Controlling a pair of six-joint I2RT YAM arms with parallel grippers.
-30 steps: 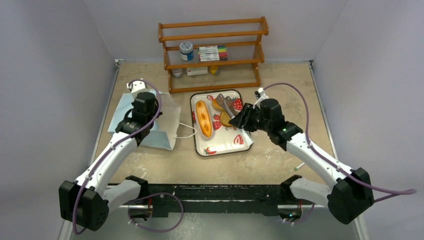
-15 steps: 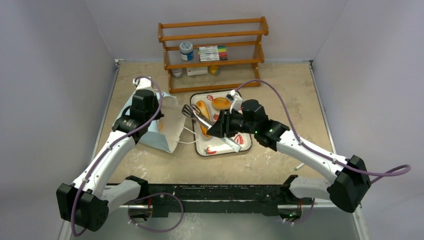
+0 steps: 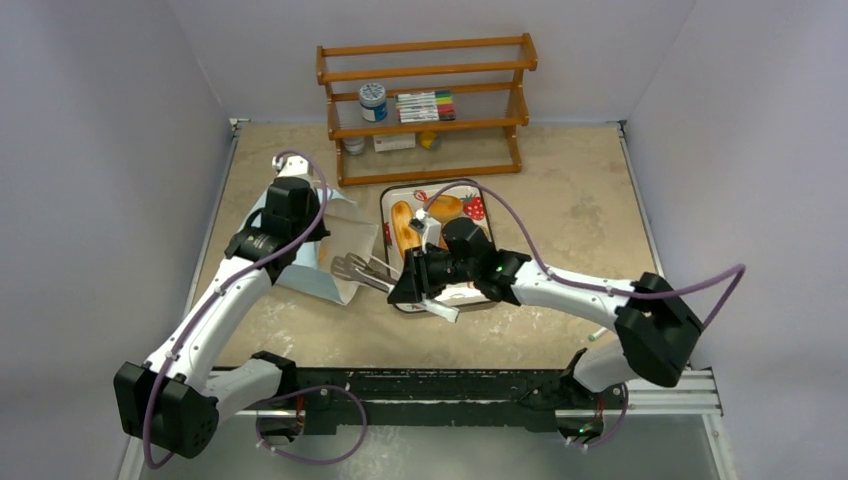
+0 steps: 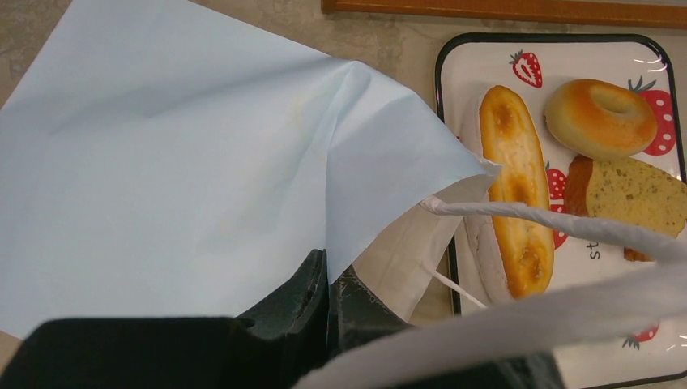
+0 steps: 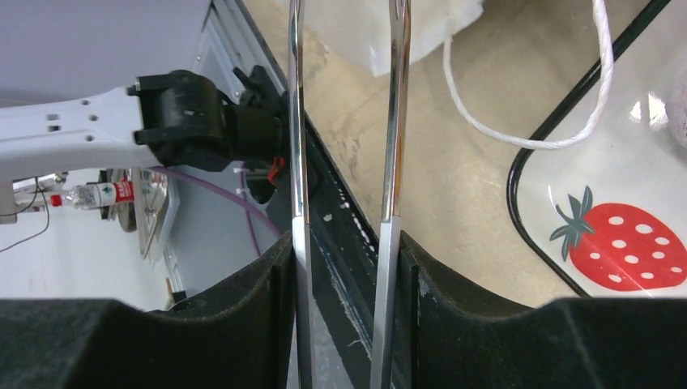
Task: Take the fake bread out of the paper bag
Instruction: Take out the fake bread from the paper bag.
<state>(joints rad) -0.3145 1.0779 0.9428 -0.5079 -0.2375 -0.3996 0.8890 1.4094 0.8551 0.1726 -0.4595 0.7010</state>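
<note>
The paper bag (image 4: 162,162) lies at the left of the bench (image 3: 560,180), its mouth turned toward the tray (image 4: 583,53) in the middle. The left hand (image 4: 328,296) is pressed together on the bag's edge near the mouth, pinching the paper and lifting that side a little. The right hand (image 3: 408,278) grips a pair of metal tongs (image 3: 362,270) by the handle end. In the right wrist view the two steel arms stand apart, so the tongs are open and carry nothing. Their tips sit just at the bag's mouth, beside the white cord handle (image 5: 478,105).

On the tray lie a long loaf (image 4: 509,186), a ring (image 4: 601,117) and a speckled brown piece (image 4: 636,194), all out of the bag. The top view looks into the bag's mouth and shows an orange-brown piece of bread still inside, and the tongs aimed at the mouth suggest the same.

The step in hand looks to be reaching in with the tongs. To do it well, the left hand should raise the pinched edge enough to hold the mouth wide. The tongs should go in low along the bench and clear of the cord. They should close on a piece only once both arms straddle it, since the paper will crumple and shift if the tips push against it.
</note>
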